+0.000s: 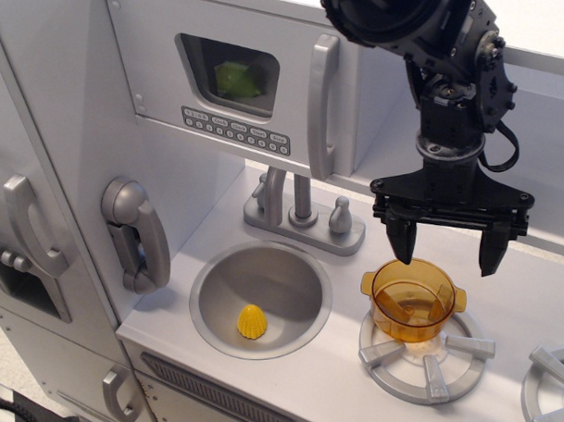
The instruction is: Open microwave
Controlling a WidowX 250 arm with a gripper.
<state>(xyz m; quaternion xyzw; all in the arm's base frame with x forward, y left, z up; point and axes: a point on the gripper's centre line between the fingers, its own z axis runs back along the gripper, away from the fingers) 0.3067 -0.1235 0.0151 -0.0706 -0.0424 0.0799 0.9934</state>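
We see microwave [231, 88] up-left of fingers [445, 245], well apart, door shut. We judge door light, rigid, hinged, smooth plastic or painted wood; best hold is tall vertical handle [323, 106] at door's right edge, nearest fingers. Green item behind window, unclear what. Sink [293, 275] left of fingers holds yellow lemon-like toy [252, 320]. Orange pot [413, 301] directly below fingers, on burner [426, 359], looks empty. Fingers spread wide, holding nothing, above worktop [343, 375].

Single close view, high and angled down over the counter [297, 377].
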